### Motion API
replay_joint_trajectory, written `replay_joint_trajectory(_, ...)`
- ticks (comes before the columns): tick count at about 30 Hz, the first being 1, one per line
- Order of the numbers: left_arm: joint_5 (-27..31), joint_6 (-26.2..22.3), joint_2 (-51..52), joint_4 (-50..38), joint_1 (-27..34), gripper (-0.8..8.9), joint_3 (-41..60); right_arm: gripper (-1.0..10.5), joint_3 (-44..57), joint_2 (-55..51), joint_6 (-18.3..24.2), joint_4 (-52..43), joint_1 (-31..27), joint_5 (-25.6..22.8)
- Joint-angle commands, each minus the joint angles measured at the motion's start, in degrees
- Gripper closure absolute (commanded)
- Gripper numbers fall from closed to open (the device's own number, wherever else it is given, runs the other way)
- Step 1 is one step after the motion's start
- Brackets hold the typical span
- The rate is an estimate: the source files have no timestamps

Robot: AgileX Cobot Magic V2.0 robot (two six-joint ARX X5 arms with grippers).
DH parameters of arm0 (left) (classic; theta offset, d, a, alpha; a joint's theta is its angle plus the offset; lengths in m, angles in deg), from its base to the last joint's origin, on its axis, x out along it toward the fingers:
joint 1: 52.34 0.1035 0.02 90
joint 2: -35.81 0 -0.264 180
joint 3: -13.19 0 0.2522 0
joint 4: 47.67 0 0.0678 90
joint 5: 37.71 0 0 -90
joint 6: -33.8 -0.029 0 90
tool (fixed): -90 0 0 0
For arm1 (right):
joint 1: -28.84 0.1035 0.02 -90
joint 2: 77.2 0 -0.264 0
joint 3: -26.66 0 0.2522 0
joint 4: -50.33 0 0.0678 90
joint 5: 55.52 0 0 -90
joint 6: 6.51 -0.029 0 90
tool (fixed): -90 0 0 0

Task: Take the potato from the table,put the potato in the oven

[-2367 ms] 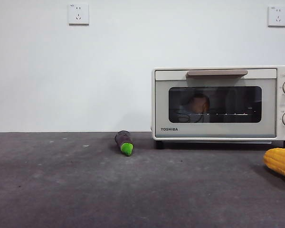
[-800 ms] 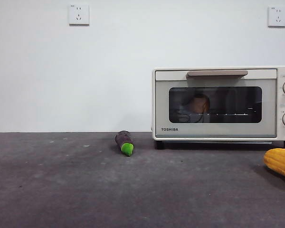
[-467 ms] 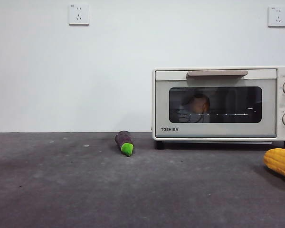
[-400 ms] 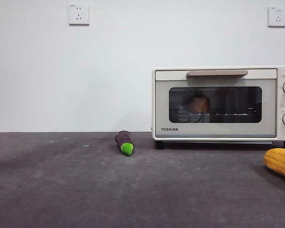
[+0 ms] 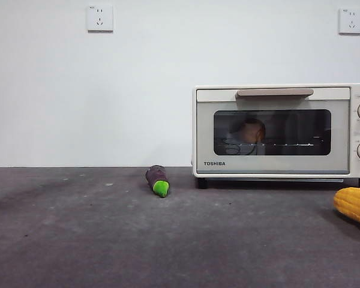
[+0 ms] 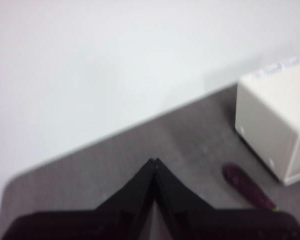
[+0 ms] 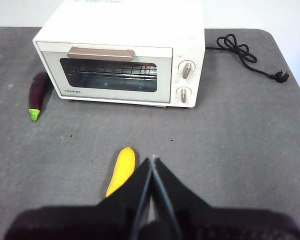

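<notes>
The potato (image 5: pixel 251 131) is seen through the dark glass of the oven (image 5: pixel 276 131), behind the shut door, as a rounded orange-brown lump resting on the wire rack toward the window's left part. Its outline is dimmed by the glass, and its skin cannot be made out in detail. In the right wrist view only the rack is seen through the window; the potato cannot be picked out there.

The right gripper (image 7: pixel 152 159) is held high above the table (image 7: pixel 250 150), its two black jaws pressed together to a point with nothing between them. The oven stands well ahead of it, door and beige handle facing it. The corn cob (image 7: pixel 121 170) lies just beside the jaw tips, to their left, and the eggplant (image 7: pixel 37 94) lies farther ahead and well to the left, near the oven's left end. A black power cord (image 7: pixel 242 52) is coiled ahead and to the right.

The left gripper (image 6: pixel 153 161) is likewise closed and empty, raised over the table; the oven's side wall and the eggplant lie ahead to its right.
</notes>
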Motion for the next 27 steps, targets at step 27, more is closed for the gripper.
replay_joint_trajectory(27, 1.97, 12.44, 43.76, -60.26, 3.80, 8.17, 79.47, 9.5, -0.15, 0.31, -0.33, 1.14, 0.07, -0.28)
